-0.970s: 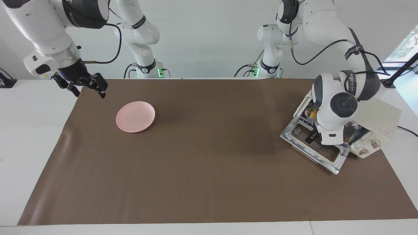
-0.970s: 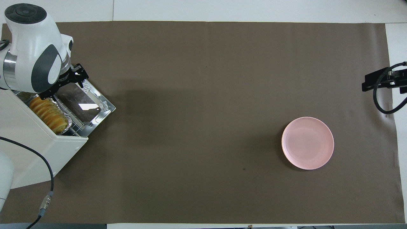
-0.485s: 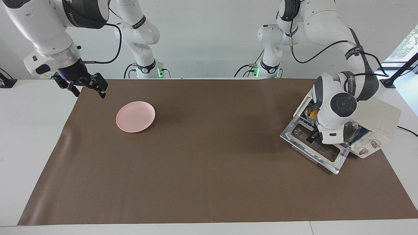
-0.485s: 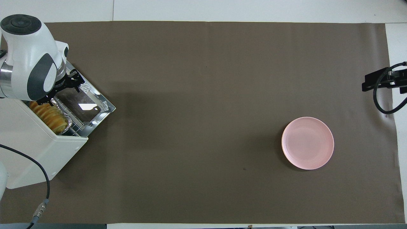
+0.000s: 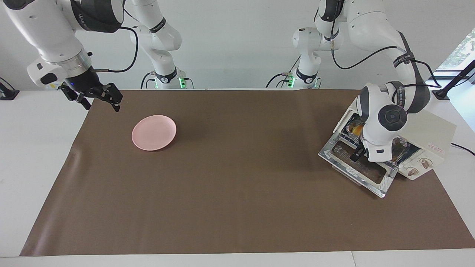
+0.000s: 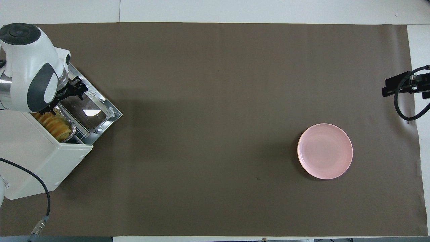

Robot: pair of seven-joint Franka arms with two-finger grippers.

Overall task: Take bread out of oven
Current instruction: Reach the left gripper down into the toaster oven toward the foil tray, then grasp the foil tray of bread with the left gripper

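Here the right gripper [image 5: 97,99] waits open near the pink plate [image 5: 154,132]. The left gripper [image 6: 65,98], open, hovers over the oven's [image 6: 37,158] lowered door, apparently reaching for the bread [image 6: 53,123] inside; next, close on it.

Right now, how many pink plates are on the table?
1. The round pink plate lies empty on the brown mat toward the right arm's end of the table; nothing covers the mat where another could hide.
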